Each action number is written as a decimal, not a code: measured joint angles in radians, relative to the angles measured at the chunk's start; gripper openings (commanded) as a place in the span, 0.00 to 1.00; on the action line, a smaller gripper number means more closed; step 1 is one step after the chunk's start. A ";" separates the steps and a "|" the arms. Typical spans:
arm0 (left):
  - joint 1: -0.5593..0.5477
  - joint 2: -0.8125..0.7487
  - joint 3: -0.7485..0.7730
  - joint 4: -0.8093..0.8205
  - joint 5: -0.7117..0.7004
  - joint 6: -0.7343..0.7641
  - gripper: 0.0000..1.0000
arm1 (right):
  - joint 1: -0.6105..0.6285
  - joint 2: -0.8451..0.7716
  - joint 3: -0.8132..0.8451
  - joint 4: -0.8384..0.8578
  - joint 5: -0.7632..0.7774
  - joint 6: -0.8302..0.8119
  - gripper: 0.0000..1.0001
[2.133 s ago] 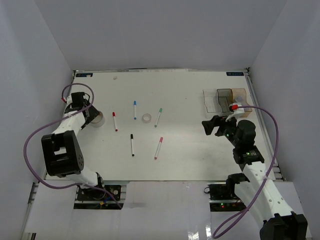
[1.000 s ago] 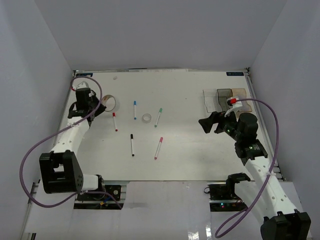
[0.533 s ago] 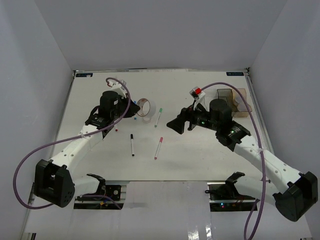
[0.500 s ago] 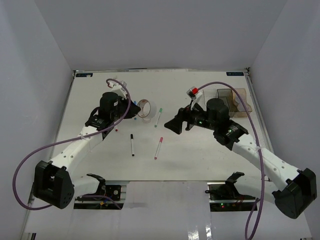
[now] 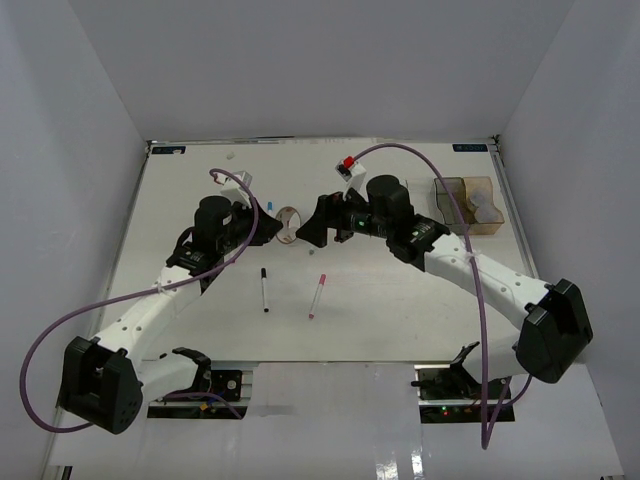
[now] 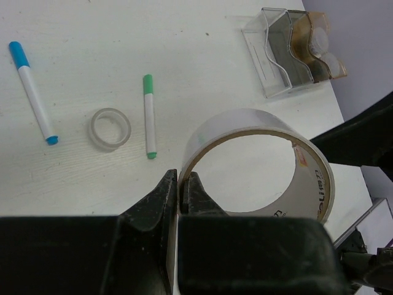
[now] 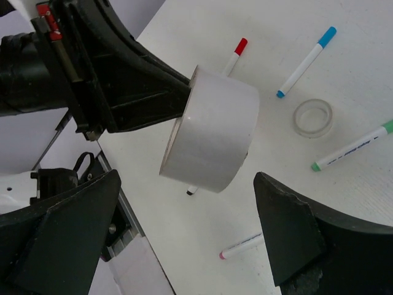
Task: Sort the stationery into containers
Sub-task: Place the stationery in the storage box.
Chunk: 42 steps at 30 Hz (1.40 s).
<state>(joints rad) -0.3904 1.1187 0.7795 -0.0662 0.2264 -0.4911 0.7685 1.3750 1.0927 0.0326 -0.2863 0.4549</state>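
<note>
Looking down on a white tabletop [image 5: 400, 310], walled by pale panels along the left, right and far edges, with both arm bases at the near edge. Above its middle, the left end effector [image 6: 183, 184], pinched tight on the wall of a large tape roll [image 7: 212, 138] and carrying it on edge in the air. Facing it, the right end effector [image 5: 308, 222], spread wide, one finger on either side of that roll with a gap on each side in the wrist view. Near the far-right corner, well apart from all else, the containers [image 6: 265, 61] in a row: clear, then smoky, then amber with pale round shapes inside. Nearer the bases, a black marker [image 5: 264, 289] and a pink marker [image 5: 317, 295], apart, with broad white surface to their right. Under the held roll, a blue marker [image 6: 34, 92] and a green marker [image 6: 148, 115]; partly hidden behind it, a red marker [image 7: 233, 54]. Between blue and green, near but touching neither, a small clear tape roll [image 6: 109, 128].
</note>
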 measured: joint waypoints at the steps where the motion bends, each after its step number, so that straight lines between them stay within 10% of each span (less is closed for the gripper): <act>1: 0.000 -0.003 0.000 0.000 0.002 0.001 0.07 | 0.000 0.017 0.012 0.000 0.004 0.005 0.96; 8: 0.000 -0.008 -0.002 0.016 0.011 0.001 0.07 | 0.002 0.088 0.072 -0.008 0.034 0.021 1.00; 22: 0.000 -0.012 -0.003 0.025 0.017 0.013 0.17 | 0.012 0.121 0.104 -0.020 0.059 0.045 0.34; 33: 0.000 -0.017 -0.004 0.015 -0.002 0.021 0.88 | 0.017 0.121 0.104 -0.098 0.183 -0.008 0.16; 42: 0.000 -0.021 0.005 -0.063 -0.101 0.024 0.98 | -0.203 0.070 0.102 -0.243 0.397 -0.209 0.12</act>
<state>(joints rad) -0.3904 1.0977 0.7849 -0.1291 0.1257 -0.4675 0.5659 1.4448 1.1950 -0.2108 0.1108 0.2455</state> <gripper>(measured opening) 0.971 0.566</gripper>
